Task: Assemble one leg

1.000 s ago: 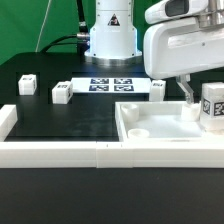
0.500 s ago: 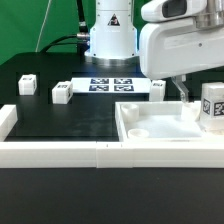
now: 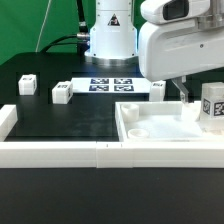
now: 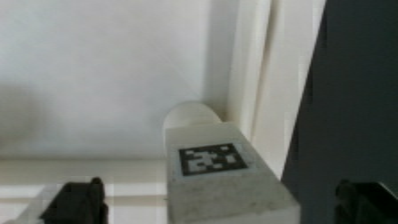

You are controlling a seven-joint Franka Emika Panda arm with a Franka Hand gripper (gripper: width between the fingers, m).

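Observation:
A leg, a small white block with a square tag, stands at the right end of the large white panel. In the wrist view this leg sits in the panel's corner, between my fingers. My gripper is open. Its dark fingertips stand on either side of the leg with a gap on each side. In the exterior view one finger shows left of the leg. Three more legs lie on the black table: two at the left and one near the middle.
The marker board lies at the back centre in front of the robot base. A white rail runs across the table. A green backdrop stands behind.
My hand has shifted slightly toward the exterior view's left. The leg and the other parts have not moved.

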